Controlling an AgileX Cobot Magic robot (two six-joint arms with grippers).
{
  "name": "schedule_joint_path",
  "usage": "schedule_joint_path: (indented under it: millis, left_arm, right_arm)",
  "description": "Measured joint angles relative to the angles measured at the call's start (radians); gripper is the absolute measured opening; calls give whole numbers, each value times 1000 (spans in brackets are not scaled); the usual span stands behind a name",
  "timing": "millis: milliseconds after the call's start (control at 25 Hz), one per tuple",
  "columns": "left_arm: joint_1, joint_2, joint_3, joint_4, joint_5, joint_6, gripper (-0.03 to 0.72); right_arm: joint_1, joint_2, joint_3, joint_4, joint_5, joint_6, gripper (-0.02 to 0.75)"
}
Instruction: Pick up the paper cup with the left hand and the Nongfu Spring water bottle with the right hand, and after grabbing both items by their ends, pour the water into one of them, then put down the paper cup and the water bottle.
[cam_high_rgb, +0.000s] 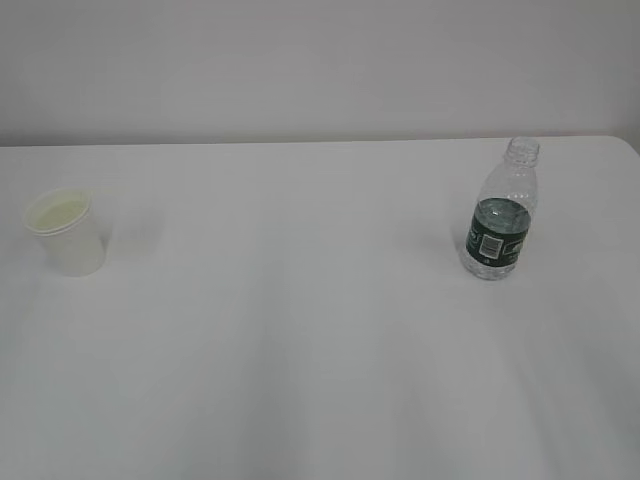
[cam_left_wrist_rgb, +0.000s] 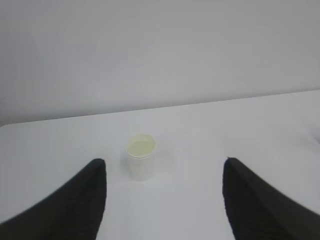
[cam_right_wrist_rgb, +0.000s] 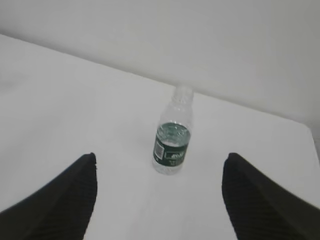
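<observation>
The white paper cup stands upright at the left of the white table, its cream inside showing. In the left wrist view the paper cup is ahead of my left gripper, whose black fingers are spread wide with nothing between them. The Nongfu Spring water bottle, clear with a dark green label and no cap, stands upright at the right, with water up to about the label's top. In the right wrist view the bottle stands beyond my right gripper, also open and empty. Neither arm appears in the exterior view.
The white table runs back to a pale wall, with its far edge behind both objects. Its right corner shows near the bottle. Nothing else stands on it.
</observation>
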Motion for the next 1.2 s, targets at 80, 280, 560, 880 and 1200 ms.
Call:
schedule_joint_path:
  millis: [80, 280, 560, 880, 1200]
  left_arm:
    - [0, -17, 0, -8, 21, 0, 519]
    - [0, -29, 0, -24, 75, 0, 515]
    - [0, -29, 0, -52, 164, 0, 515]
    - [0, -31, 0, -96, 265, 0, 515]
    - [0, -31, 0, -109, 362, 0, 515]
  right_arm:
    - [0, -26, 0, -100, 60, 111, 593]
    - [0, -131, 0, -210, 161, 217, 593]
    - [0, -227, -21, -217, 310, 230, 593]
    - [0, -231, -64, -204, 421, 230, 593]
    - [0, -231, -81, -192, 532, 230, 593]
